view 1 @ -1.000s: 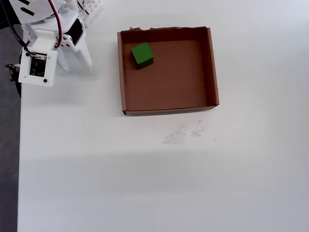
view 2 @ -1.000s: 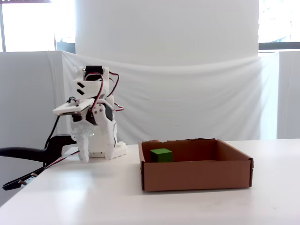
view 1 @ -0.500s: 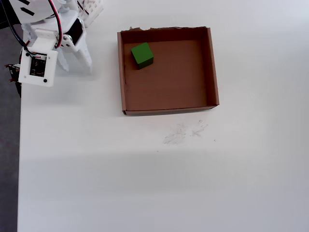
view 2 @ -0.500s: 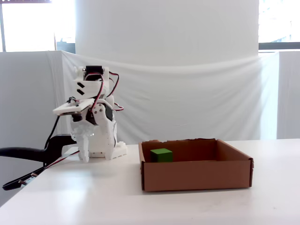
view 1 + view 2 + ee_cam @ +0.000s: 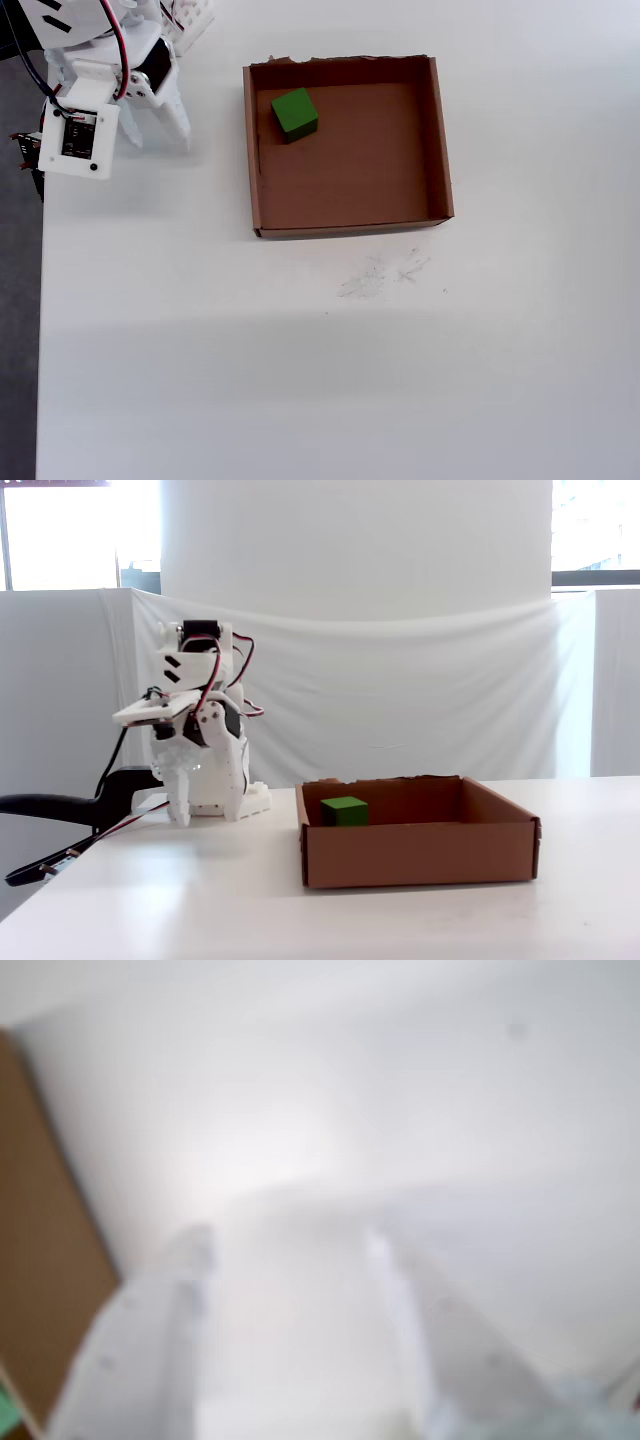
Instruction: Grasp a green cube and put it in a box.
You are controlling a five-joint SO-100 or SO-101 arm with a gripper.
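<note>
The green cube [image 5: 295, 112] lies inside the brown cardboard box [image 5: 441, 140], in the corner nearest the arm, close to the ragged wall. In the fixed view the green cube [image 5: 345, 811] shows above the box's front wall [image 5: 420, 855]. My gripper [image 5: 158, 140] hangs folded by the arm's base, to the left of the box and apart from it, fingertips down near the table. It is open and holds nothing. In the blurred wrist view the gripper [image 5: 285, 1245] shows two spread fingers over bare white table, with the box [image 5: 40, 1260] at the left edge.
The white table's left edge [image 5: 40, 300] runs just beside the arm's base. Faint scuff marks [image 5: 385, 272] lie on the table in front of the box. A black clamp and cables [image 5: 60, 810] stick out left of the arm. White cloth hangs behind.
</note>
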